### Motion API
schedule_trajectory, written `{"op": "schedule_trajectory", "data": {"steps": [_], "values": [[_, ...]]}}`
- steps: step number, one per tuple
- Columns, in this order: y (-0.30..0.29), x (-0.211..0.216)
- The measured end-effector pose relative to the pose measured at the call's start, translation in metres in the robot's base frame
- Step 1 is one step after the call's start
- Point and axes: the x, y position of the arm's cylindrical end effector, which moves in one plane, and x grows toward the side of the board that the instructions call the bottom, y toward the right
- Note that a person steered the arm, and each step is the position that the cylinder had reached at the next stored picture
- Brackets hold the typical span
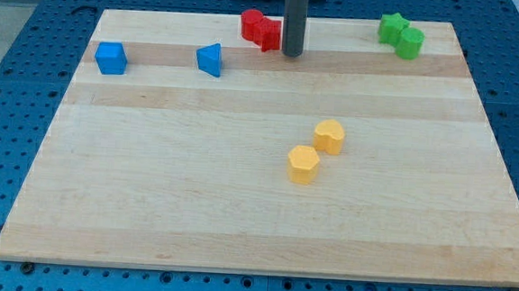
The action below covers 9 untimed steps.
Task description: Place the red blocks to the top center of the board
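Note:
Two red blocks sit touching each other near the top centre of the wooden board [238, 198]: a rounded one [252, 23] on the left and a second one [271, 34] to its right, whose shape is partly hidden by the rod. My tip [291, 54] rests on the board right beside the second red block, on its right side, touching it or nearly so.
A blue cube [111, 58] and a blue triangular block [211, 59] lie at the upper left. A green star block [392, 27] and a green rounded block [410, 43] sit at the top right. Two yellow blocks [329, 136] [303, 164] lie right of centre.

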Motion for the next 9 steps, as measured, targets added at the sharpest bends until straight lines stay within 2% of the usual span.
{"op": "schedule_trajectory", "data": {"steps": [2, 4, 5, 7, 8, 9], "values": [[-0.040, 0.006], [-0.041, -0.022], [-0.037, -0.018], [-0.029, -0.001], [-0.015, 0.019], [-0.001, 0.061]]}}
